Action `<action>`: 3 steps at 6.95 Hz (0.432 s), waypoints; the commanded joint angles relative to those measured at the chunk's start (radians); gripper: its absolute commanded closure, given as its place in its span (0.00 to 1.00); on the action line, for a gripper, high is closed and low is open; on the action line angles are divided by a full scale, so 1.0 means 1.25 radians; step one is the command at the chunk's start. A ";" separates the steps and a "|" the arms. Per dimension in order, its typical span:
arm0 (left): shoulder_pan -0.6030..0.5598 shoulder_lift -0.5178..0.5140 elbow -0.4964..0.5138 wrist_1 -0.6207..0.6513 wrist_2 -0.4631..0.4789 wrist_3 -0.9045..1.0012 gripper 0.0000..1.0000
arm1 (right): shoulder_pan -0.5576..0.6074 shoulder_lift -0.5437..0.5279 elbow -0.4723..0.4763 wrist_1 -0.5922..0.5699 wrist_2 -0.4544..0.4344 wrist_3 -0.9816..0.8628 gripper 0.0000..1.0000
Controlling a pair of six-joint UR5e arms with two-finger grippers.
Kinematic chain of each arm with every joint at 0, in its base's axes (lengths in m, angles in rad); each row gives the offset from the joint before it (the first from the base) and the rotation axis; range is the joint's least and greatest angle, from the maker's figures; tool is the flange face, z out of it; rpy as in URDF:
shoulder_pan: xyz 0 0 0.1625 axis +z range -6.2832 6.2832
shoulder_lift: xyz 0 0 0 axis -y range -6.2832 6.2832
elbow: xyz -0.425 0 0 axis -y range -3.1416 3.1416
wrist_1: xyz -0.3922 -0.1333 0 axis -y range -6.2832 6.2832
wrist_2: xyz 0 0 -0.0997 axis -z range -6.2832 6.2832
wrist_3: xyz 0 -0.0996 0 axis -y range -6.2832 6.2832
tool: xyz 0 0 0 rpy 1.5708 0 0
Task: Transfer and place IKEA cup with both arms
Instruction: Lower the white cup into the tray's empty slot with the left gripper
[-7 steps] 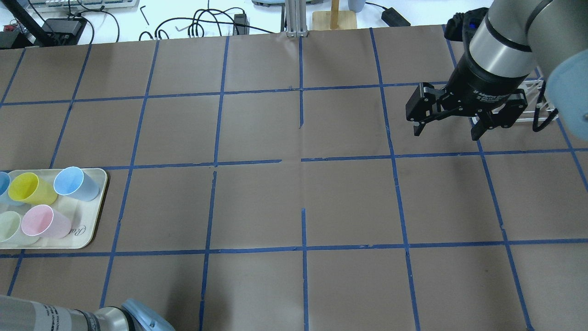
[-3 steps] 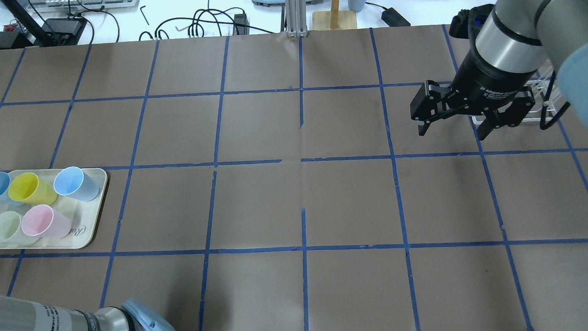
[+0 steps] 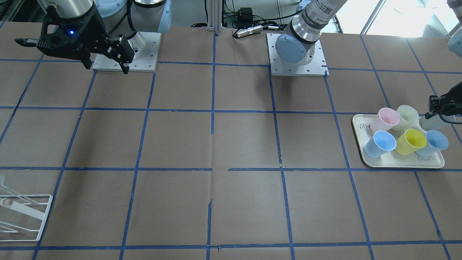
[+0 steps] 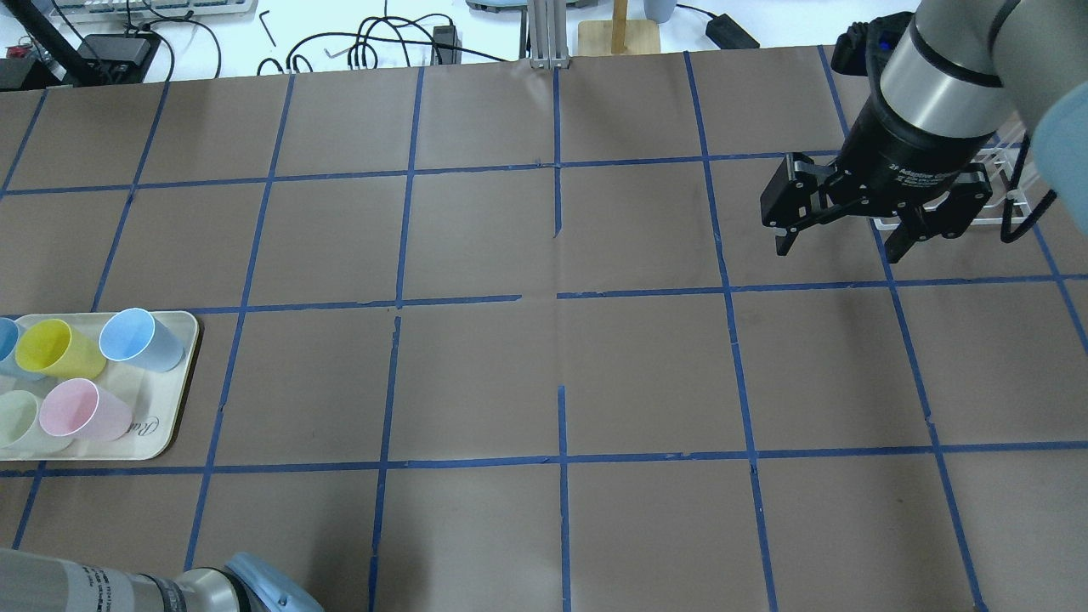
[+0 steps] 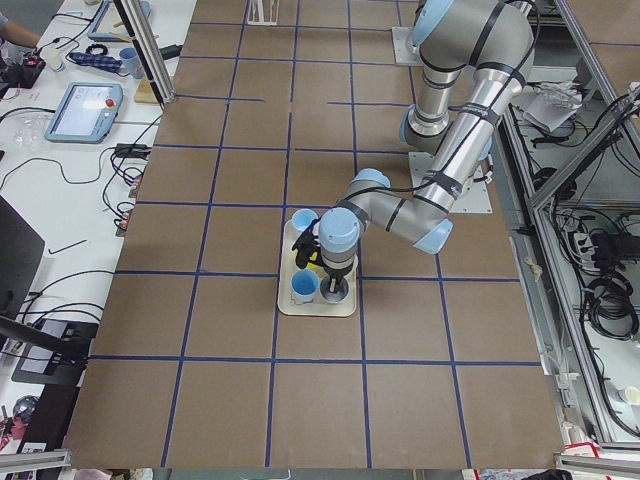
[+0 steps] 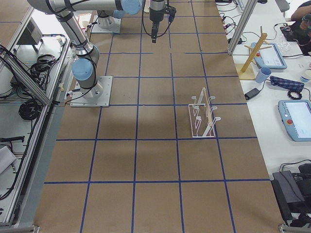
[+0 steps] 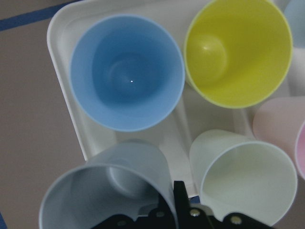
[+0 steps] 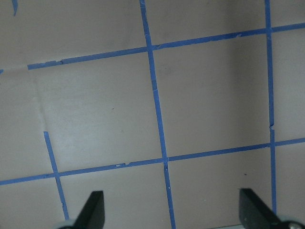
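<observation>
The light-grey IKEA cup (image 7: 107, 191) is at the tray's (image 7: 62, 90) near edge, tilted, beside a pale green cup (image 7: 248, 176). My left gripper (image 3: 438, 108) is shut on its rim, with one black finger (image 7: 180, 198) against the cup wall. The cup also shows at the right edge of the front-facing view (image 3: 431, 123). The left gripper is outside the overhead view. My right gripper (image 4: 839, 250) is open and empty, high above the table's far right part, with bare paper between its fingertips (image 8: 93, 212).
The cream tray (image 3: 400, 164) also holds two blue cups (image 3: 379, 142), a yellow cup (image 3: 411, 141) and a pink cup (image 3: 385, 119). A white wire rack (image 6: 204, 119) stands on the right half, partly behind the right gripper in the overhead view (image 4: 1007, 195).
My right gripper has shifted slightly to the right and nearer to the robot, still open. The cups seen on the tray have not moved.
</observation>
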 commanded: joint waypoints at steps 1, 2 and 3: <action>-0.002 0.002 0.001 -0.002 0.000 -0.001 0.17 | 0.000 -0.004 0.000 0.000 0.000 0.001 0.00; -0.002 0.008 0.006 -0.007 0.003 -0.002 0.15 | 0.000 -0.005 0.000 0.000 0.000 0.001 0.00; -0.004 0.009 0.012 -0.012 0.004 -0.011 0.15 | 0.000 -0.009 0.003 -0.001 0.000 0.002 0.00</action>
